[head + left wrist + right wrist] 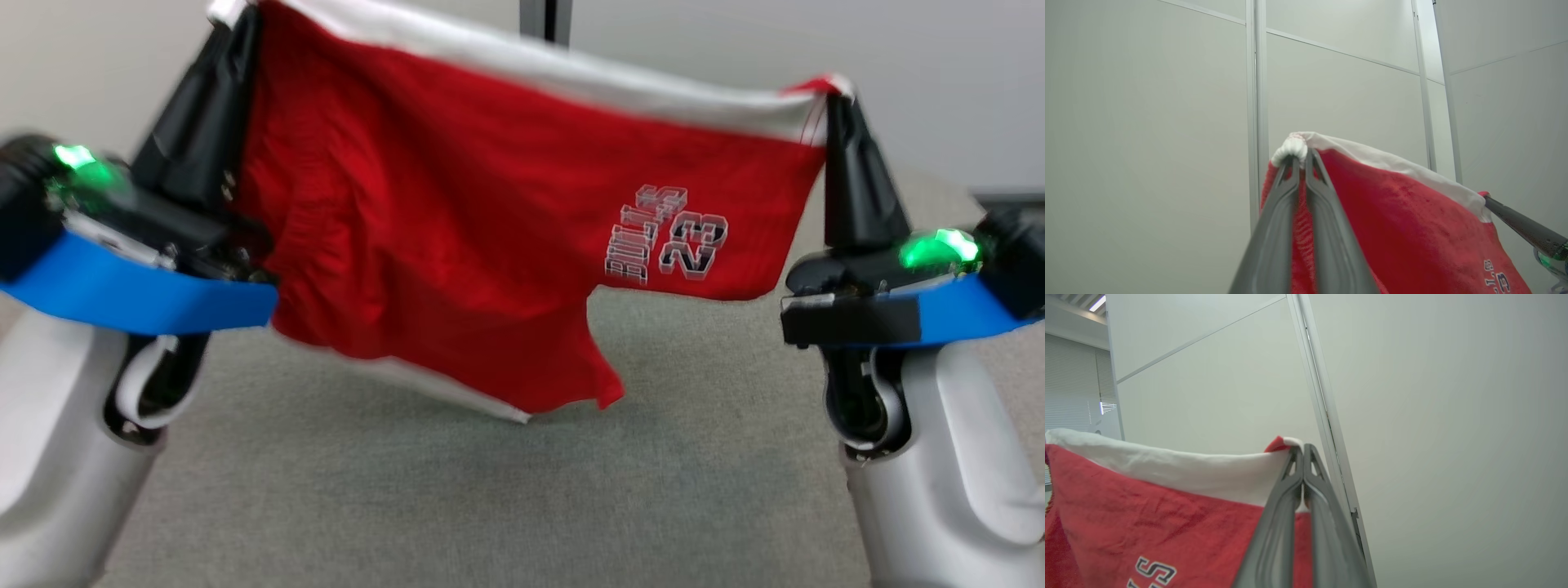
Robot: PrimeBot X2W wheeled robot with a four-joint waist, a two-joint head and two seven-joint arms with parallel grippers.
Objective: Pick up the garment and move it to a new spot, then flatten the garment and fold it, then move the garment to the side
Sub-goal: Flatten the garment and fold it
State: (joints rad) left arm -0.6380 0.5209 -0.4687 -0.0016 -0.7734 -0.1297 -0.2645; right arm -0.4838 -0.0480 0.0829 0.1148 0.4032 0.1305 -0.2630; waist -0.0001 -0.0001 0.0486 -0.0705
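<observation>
While the left gripper [235, 18], jaws pressed together, is pinching one white waistband corner, the red cotton basketball shorts [457, 229] are hanging spread in mid-air above the grey fabric-covered surface [490, 506]. At right, the right gripper [834, 96] is clamping the other corner, jaws squeezed on cloth, probably stretching the waistband taut so the shorts are going down flat.

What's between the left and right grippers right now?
The red shorts, hanging spread between them: left gripper and right gripper each pinch a top corner of the white band. Head view shows it.
</observation>
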